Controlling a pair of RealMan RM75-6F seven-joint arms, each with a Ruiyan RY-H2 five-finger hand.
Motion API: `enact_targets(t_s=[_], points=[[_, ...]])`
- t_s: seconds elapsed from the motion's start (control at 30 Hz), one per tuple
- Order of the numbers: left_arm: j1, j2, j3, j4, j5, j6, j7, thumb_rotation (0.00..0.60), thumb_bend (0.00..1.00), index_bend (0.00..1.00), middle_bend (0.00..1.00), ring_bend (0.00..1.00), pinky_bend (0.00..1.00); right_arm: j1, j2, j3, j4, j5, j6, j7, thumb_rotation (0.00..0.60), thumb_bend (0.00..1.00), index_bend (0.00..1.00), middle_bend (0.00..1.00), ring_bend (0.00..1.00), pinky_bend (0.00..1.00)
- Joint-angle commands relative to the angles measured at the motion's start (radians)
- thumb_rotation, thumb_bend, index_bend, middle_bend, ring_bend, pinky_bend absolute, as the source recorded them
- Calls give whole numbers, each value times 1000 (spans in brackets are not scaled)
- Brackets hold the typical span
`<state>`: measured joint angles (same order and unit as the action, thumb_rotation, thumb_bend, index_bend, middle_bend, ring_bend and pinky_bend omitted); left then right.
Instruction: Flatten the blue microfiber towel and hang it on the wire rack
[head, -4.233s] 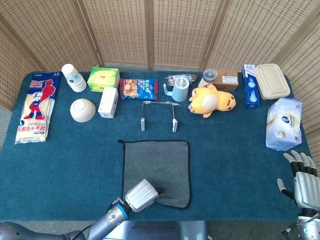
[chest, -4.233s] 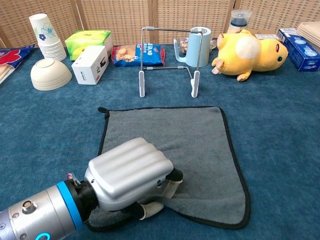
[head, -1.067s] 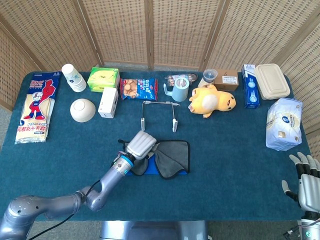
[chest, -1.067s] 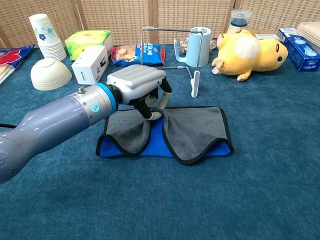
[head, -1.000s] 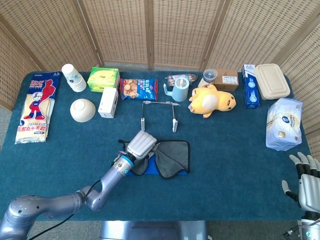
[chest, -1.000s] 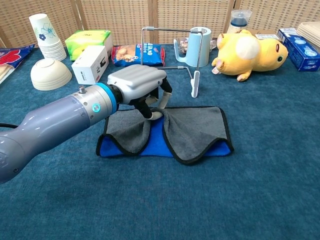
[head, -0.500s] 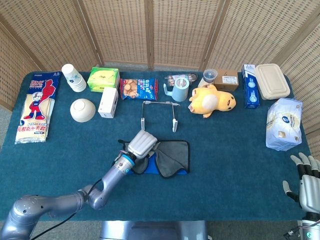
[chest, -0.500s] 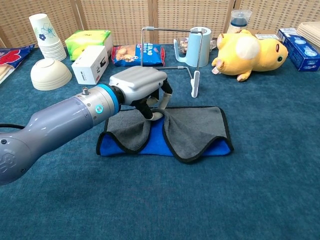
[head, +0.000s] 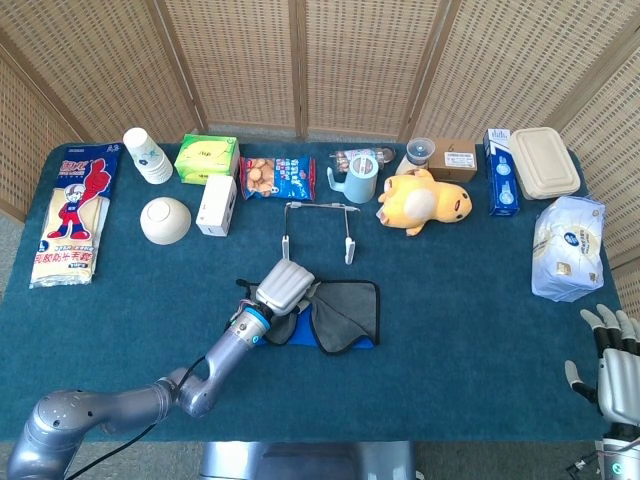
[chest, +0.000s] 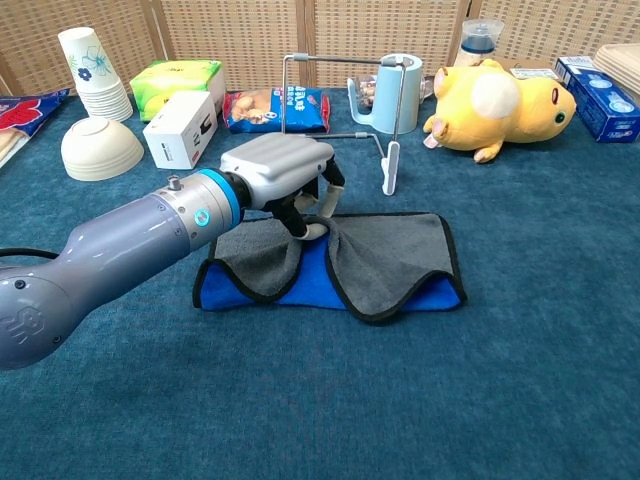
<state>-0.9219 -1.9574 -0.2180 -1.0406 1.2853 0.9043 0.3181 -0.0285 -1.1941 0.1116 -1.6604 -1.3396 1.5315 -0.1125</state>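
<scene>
Blue towel (chest: 330, 262) pinched in left hand (chest: 283, 172); right hand (head: 612, 362) empty, fingers apart.

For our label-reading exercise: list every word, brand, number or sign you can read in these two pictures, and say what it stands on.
Nothing here can be read with certainty.
Red and blue bag: large characters, blurred.
Green box: print too small.
Snack bag: lettering blurred.
Blue carton: print too small.
Tissue pack: round logo, unreadable.
White box: dark mark, illegible.
Brown box: small label, illegible.
</scene>
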Motion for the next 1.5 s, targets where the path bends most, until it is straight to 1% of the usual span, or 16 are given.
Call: enact_targets(t_s=[0.03, 0.13, 0.5, 0.67, 0.87, 1.03, 1.27, 1.4, 1.5], points=[[0, 0, -3, -2, -1, 7, 3, 600, 422, 380, 1000, 1000, 1000, -1, 1, -1, -1, -2, 2, 1, 600, 310, 170, 109, 0, 0], [0, -1, -5, -4, -1, 16, 11, 600, 394, 322, 1000, 1000, 1000, -3, 2, -1, -3, -4, 6, 1, 600, 310, 170, 110, 0, 0], [-2, -5, -7, -1, -1, 31, 23, 600, 283, 260, 1000, 1000, 1000, -6, 3, -2, -7, -6, 10, -2, 600, 309, 170, 110, 0, 0], [6, -2, -6, -7, 5, 53, 19, 600, 279, 232, 1000, 1000, 1000, -4, 4, -1, -11, -9, 10, -7, 600, 310, 171, 110, 0, 0], [26, 24, -3, -54, 12, 77, -9, 600, 279, 224, 1000, 1000, 1000, 0, 3, -1, -16, -13, 8, -14, 600, 310, 171, 110, 0, 0], [55, 76, 13, -135, 34, 106, -42, 600, 279, 224, 1000, 1000, 1000, 5, 0, -1, -23, -15, 4, -27, 600, 309, 170, 110, 0, 0], [95, 159, 36, -261, 73, 136, -139, 600, 280, 248, 1000, 1000, 1000, 17, -10, 0, -32, -16, -6, -49, 600, 310, 170, 110, 0, 0], [116, 221, 69, -336, 109, 141, -183, 600, 279, 268, 1000, 1000, 1000, 23, -15, 0, -36, -16, -12, -62, 600, 310, 171, 110, 0, 0], [137, 284, 113, -399, 151, 145, -212, 600, 279, 281, 1000, 1000, 1000, 29, -18, 0, -43, -17, -17, -78, 600, 310, 170, 110, 0, 0]])
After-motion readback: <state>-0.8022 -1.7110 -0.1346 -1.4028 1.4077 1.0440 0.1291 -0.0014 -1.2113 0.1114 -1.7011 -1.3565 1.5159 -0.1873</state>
